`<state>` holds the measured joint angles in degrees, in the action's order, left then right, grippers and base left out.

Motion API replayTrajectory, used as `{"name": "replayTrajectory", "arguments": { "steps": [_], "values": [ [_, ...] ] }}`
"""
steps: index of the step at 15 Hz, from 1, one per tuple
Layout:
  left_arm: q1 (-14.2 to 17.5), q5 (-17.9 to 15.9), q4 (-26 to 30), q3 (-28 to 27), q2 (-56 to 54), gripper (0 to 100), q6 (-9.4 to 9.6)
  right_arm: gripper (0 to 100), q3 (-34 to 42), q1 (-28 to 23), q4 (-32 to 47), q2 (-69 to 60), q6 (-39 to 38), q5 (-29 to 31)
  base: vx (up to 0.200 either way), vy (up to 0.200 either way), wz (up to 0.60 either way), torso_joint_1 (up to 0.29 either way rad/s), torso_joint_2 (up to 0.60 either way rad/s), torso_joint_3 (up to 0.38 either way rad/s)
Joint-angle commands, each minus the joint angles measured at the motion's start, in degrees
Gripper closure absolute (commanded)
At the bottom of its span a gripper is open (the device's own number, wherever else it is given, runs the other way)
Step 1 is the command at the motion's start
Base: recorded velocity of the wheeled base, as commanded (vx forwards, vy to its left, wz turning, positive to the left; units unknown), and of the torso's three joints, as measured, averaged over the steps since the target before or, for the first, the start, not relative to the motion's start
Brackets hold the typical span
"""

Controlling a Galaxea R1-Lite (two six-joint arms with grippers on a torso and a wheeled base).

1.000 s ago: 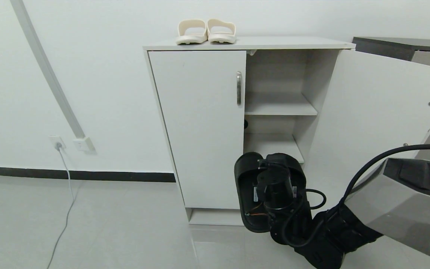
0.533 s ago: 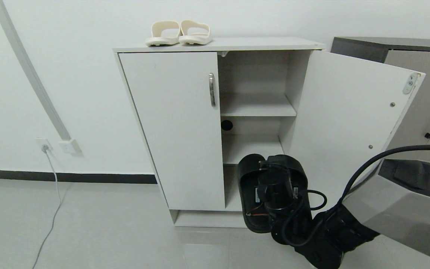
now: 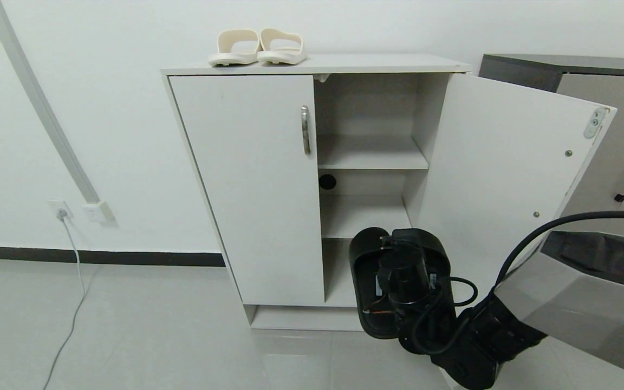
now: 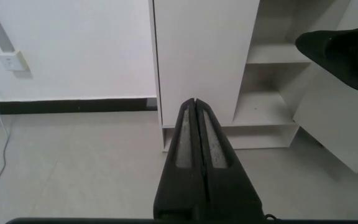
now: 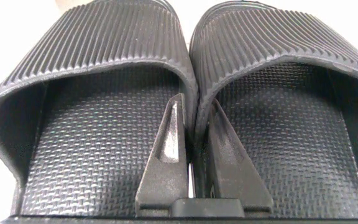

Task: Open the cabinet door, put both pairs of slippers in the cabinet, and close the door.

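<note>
I see a white cabinet [image 3: 388, 63] with its right door [image 3: 501, 173] swung open. Low in front of the opening, the black slippers [image 3: 369, 287] are held side by side (inner walls touching), pinched there by my right gripper [image 5: 194, 112]. Cream slippers [image 3: 258, 47] sit on the cabinet top. My left gripper [image 4: 194, 124] has its fingers pressed together, holding nothing.

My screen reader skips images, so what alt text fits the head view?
The right gripper holds a pair of black ribbed rubber slippers low before the white wooden cabinet, whose right door is open. A pair of cream slippers sits on top.
</note>
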<state>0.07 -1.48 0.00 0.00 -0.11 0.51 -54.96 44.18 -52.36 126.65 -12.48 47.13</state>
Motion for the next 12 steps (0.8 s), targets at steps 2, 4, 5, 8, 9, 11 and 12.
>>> {"name": "replayTrajectory", "arguments": {
  "steps": [2,4,5,8,9,11,12],
  "values": [
    [0.01,-0.02,0.0,0.0,0.11,100,0.02,100,0.9,-0.67,-1.17,0.27,0.09,-1.25,0.0,0.0,0.0,0.0,0.0,0.0],
    [0.01,-0.02,0.0,0.0,0.11,100,0.02,100,1.61,-1.2,-2.31,0.27,0.27,-1.87,0.0,0.0,0.0,0.0,0.0,0.0],
    [0.01,-0.02,0.0,0.0,0.11,100,0.02,100,1.61,-1.46,-2.31,0.27,0.27,-1.95,0.0,0.0,0.0,0.0,0.0,0.0],
    [0.01,-0.02,0.0,0.0,0.11,100,0.02,100,1.61,-2.69,-2.4,0.88,0.27,-1.95,0.0,0.0,0.0,0.0,0.0,0.0],
    [0.01,-0.02,0.0,0.0,0.11,100,0.02,100,1.61,-3.05,-2.4,1.06,0.27,-2.04,0.0,0.0,0.0,0.0,0.0,0.0],
    [0.01,-0.02,0.0,0.0,0.11,100,0.02,100,1.61,-3.49,-2.4,1.06,0.18,-2.39,0.0,0.0,0.0,0.0,0.0,0.0],
    [0.01,-0.02,0.0,0.0,0.11,100,0.02,100,1.61,-3.57,-2.4,1.06,0.27,-2.39,0.0,0.0,0.0,0.0,0.0,0.0]
  ]
}}
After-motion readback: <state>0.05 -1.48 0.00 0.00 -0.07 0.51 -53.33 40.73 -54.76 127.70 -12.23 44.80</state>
